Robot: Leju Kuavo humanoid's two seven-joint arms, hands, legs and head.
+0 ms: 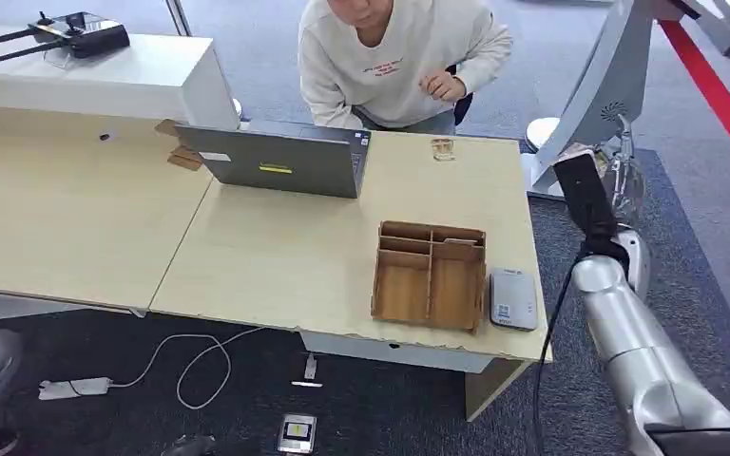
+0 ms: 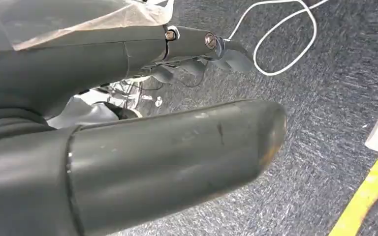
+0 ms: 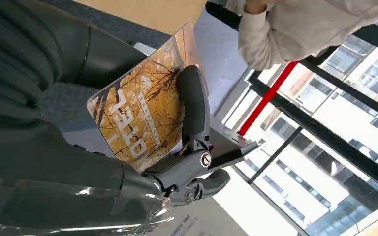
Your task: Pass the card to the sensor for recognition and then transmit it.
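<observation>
Our right hand (image 3: 187, 147) pinches the card (image 3: 142, 118) beyond the reader (image 1: 513, 297); tilted, it could slip from our fingers.

Open laptop (image 1: 285, 160) at desk's (image 1: 276, 256) far edge, person (image 1: 394, 57) behind it; wooden organizer (image 1: 430, 275) near right; white cable (image 1: 185, 366) on carpet

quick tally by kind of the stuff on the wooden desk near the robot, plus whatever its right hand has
laptop: 1
wooden organiser tray: 1
grey card sensor: 1
small clear item at the far edge, too small to identify: 1
card held in the right hand: 1
total: 5
</observation>
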